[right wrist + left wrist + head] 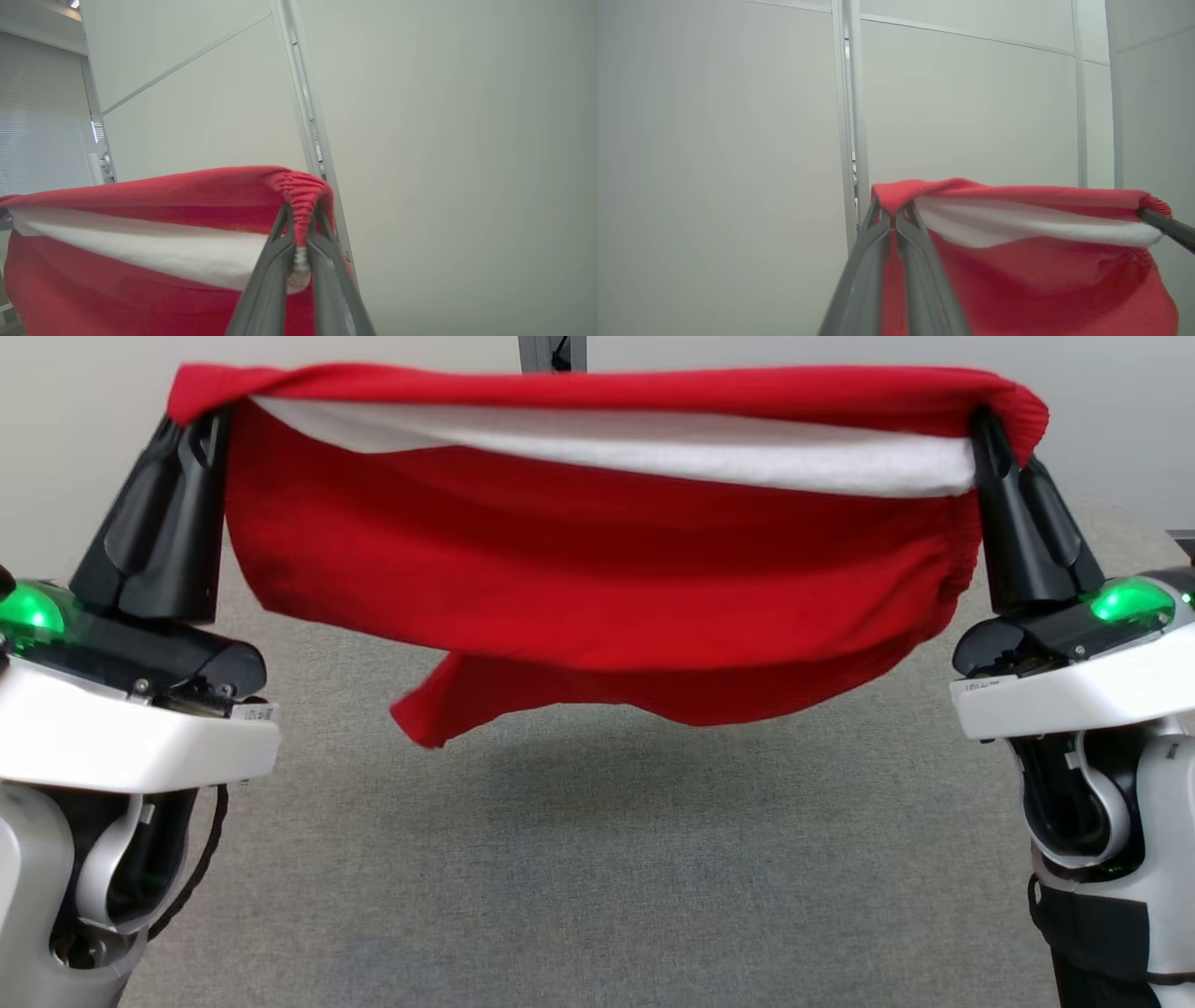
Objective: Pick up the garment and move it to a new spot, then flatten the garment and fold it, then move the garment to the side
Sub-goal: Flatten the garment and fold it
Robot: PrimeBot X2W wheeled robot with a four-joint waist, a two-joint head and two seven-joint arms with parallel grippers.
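**A:** ok so where's the garment (pixel 597 579) at right now?

**B:** Up in the air, stretched sideways between the two arms. It's a red thing. The top edge is pulled nearly into a line and the rest sags below it like a belly. None of it touches the gray surface (pixel 597 877), there's just a soft shadow (pixel 597 775) underneath.

**A:** which arm's got it?

**B:** Both lol. The left gripper (pixel 210 420) is pinched tight on the top corner on its side, with red cloth draped over the fingertips. The right gripper (pixel 985 425) is clamped on the opposite corner, where the fabric is all gathered and ribbed. In the right wrist view you can see a wad of red and white squeezed right between its two fingers.

**A:** white?

**B:** Yeah, there's a white lining (pixel 653 453) showing as a band just under the top edge. It runs almost from gripper to gripper, and it's wider toward the right one.

**A:** is it hanging even?

**B:** Pretty level along the top. At the bottom, one loose flap (pixel 425 719) dangles lowest, left of the middle, with its tip pointing down toward the left arm's side. On the right the lower edge curves up to the gripper and is puckered there.

**A:** anything else around?

**B:** Not much. There's a pale wall (pixel 93 429) behind and a dark post (pixel 553 353) poking up past the top edge. A green light (pixel 28 611) glows on each wrist. Both grippers point up with their tips leaning in toward each other.
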